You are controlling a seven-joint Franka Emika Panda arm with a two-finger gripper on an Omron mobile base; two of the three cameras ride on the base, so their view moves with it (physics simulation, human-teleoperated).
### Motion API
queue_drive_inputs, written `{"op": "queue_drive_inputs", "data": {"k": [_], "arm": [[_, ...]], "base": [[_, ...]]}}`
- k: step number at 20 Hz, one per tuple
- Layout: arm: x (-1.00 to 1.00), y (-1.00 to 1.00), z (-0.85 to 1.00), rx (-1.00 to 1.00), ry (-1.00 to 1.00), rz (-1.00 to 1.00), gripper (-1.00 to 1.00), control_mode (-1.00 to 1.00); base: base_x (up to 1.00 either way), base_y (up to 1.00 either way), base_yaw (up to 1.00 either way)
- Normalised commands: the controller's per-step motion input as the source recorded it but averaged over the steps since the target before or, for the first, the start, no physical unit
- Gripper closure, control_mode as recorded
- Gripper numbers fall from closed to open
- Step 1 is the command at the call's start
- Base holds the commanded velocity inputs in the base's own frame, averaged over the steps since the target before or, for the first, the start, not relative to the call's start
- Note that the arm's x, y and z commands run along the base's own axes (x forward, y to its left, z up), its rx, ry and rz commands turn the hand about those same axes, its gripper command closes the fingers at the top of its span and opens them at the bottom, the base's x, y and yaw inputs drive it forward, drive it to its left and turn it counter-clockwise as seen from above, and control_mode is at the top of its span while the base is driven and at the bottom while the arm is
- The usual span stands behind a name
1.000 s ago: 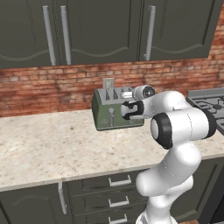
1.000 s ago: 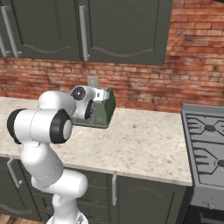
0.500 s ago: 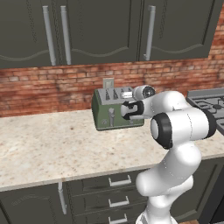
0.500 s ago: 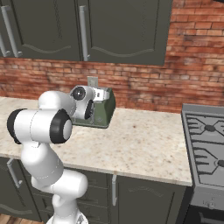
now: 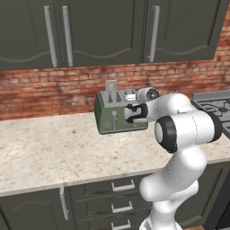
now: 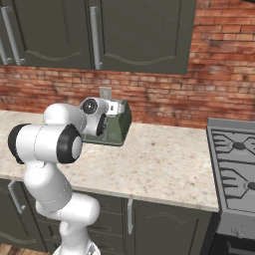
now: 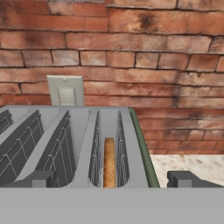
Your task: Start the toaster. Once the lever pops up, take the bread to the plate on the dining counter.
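The boxy olive-green toaster point(image 5: 120, 112) with its ribbed steel top sits at centre frame on the speckled beige stone counter point(image 5: 54, 152), against a rough red brick wall point(image 5: 54, 90). The golden, grainy bread point(image 7: 109, 162) stands upright in the rightmost slot, low in the hand view. The pincer point(image 7: 113, 180) hangs wide open over that slot, holding nothing. The white arm hides the toaster's right front. A pale wall outlet point(image 7: 65, 90) sits behind; dark stove grates point(image 6: 234, 164) lie at right.

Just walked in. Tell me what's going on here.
The white arm's two-finger gripper hangs open at the front of the boxy olive-green toaster on the speckled beige counter by the brick wall. A golden-brown bread slice sits low in the rightmost slot. Nothing is gripped, and the bread has not been lifted out.
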Motion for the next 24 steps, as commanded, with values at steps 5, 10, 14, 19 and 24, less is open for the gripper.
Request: {"op": "queue_drive_inputs", "data": {"k": [5, 10, 14, 19, 24], "arm": [[0.00, 0.00, 0.00, 0.00, 0.00, 0.00, -1.00, -1.00], [0.00, 0.00, 0.00, 0.00, 0.00, 0.00, -1.00, -1.00], [0.00, 0.00, 0.00, 0.00, 0.00, 0.00, -1.00, -1.00], [0.00, 0.00, 0.00, 0.00, 0.00, 0.00, -1.00, -1.00], [0.00, 0.00, 0.00, 0.00, 0.00, 0.00, -1.00, -1.00]], "base": [[0.00, 0.00, 0.00], [0.00, 0.00, 0.00], [0.00, 0.00, 0.00], [0.00, 0.00, 0.00], [0.00, 0.00, 0.00]]}}
